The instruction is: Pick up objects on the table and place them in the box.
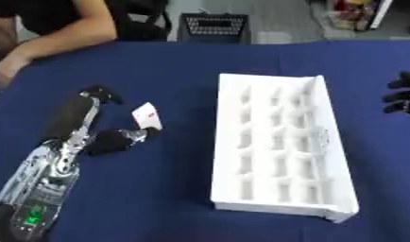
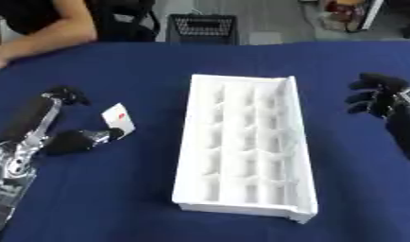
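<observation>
A white box (image 1: 274, 142) with several rows of small compartments lies on the blue table (image 1: 158, 189), right of centre. My left hand (image 1: 117, 138) is at the left, its thumb and fingers open beside a small white card with a red mark (image 1: 147, 116), lying on the cloth, left of the box. My right hand (image 2: 375, 99) hangs at the right edge beyond the box, fingers relaxed and holding nothing.
A person's bare arm (image 1: 64, 35) rests on the table's far left corner. A black crate (image 1: 214, 27) stands on the floor behind the table. Blue cloth stretches between my left hand and the box.
</observation>
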Available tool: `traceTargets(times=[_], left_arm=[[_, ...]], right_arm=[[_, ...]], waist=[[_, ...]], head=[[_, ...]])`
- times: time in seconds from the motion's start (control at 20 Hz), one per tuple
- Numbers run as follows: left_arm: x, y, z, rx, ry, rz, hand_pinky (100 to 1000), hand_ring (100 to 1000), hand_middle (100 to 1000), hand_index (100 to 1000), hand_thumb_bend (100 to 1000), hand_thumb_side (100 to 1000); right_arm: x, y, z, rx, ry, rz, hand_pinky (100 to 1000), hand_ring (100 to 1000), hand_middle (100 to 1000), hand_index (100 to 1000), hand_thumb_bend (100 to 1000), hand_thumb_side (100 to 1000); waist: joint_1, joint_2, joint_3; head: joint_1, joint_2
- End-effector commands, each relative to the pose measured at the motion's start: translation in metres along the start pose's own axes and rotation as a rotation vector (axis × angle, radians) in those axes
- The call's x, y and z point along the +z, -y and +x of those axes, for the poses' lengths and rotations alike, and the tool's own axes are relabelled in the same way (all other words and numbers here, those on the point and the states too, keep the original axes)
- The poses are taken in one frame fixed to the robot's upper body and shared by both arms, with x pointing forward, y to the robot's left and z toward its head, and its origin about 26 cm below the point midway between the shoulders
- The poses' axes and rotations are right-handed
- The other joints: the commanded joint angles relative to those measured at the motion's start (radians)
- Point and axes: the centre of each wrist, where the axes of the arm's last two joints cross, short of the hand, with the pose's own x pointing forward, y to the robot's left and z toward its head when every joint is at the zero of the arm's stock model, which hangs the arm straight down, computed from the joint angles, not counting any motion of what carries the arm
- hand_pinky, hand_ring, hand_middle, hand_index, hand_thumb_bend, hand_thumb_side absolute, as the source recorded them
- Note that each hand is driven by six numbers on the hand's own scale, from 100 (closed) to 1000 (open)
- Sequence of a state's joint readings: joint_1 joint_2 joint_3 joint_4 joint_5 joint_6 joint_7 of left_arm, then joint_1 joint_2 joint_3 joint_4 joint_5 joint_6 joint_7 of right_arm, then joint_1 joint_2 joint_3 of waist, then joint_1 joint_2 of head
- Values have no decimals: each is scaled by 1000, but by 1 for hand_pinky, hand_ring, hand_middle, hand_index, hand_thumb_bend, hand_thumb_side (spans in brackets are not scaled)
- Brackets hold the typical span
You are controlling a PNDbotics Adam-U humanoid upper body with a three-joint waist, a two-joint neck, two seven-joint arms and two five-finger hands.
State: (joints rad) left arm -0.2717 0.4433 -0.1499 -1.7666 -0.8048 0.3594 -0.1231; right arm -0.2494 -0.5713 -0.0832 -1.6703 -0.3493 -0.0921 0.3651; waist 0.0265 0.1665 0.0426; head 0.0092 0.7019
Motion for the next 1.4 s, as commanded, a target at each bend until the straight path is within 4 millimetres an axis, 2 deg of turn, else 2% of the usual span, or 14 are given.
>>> traceTargets(times=[0.05,0.55,0.95,1.25,1.4], left_arm=[[-4,-7,4,-12,16,19,935,810,814,740,933,602],[-15,4,9,-15,33,-19,935,808,812,727,934,607],[-20,13,4,-31,21,-71,935,808,811,699,925,584],[-21,14,-3,-57,0,-88,934,807,812,680,914,550],[-21,13,-5,-61,-6,-90,933,805,811,672,853,532]], right_arm=[[-3,5,8,26,20,6,652,701,734,861,100,924],[-4,5,8,23,21,10,652,701,733,861,100,926],[-4,4,8,22,19,11,653,701,734,862,100,926],[-4,4,7,22,18,11,653,701,734,862,100,927],[-3,4,7,23,17,11,653,701,734,862,100,926]], waist=[[-1,-16,-1],[0,-16,-7],[0,-17,-10],[2,-16,-9],[2,-16,-9]], head=[[10,-11],[12,-11],[15,-10],[14,-10],[14,-10]])
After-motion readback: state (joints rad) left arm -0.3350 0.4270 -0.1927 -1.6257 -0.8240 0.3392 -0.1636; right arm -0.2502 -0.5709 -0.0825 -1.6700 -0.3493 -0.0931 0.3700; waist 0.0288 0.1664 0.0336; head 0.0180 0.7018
